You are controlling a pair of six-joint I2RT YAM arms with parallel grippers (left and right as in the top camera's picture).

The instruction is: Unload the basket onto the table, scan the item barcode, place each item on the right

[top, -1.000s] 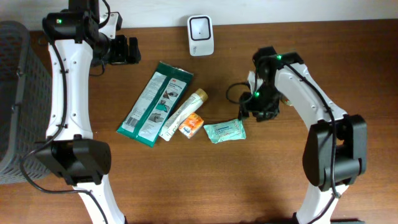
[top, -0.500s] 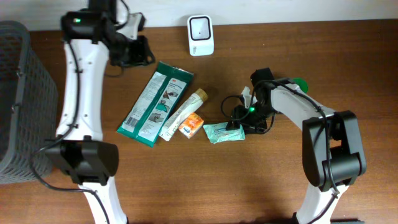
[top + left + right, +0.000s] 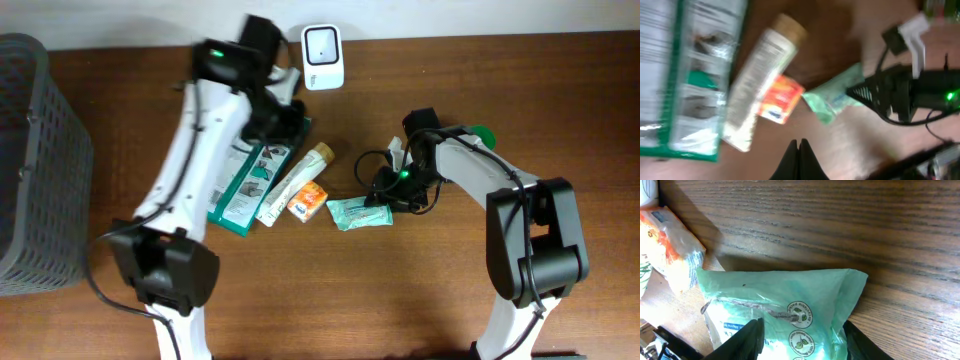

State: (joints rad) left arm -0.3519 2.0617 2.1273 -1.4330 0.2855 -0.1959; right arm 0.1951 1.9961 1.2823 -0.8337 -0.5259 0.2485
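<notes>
Right fingers (image 3: 747,341) sat either side of the green packet (image 3: 785,307) lying flat on the desk (image 3: 840,220), whether clamped could not be told, left fingers (image 3: 792,161) were pressed together and empty, so lifting it to the white scanner (image 3: 322,43) was not yet done

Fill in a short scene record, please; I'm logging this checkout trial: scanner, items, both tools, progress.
scanner: white unit at the far edge
items: green pouch, tube, orange packet, wipes pack, lying close together
left tool: shut, empty, above the items
right tool: fingers either side of the wipes pack; grip unclear
progress: no item lifted to the scanner yet
</notes>
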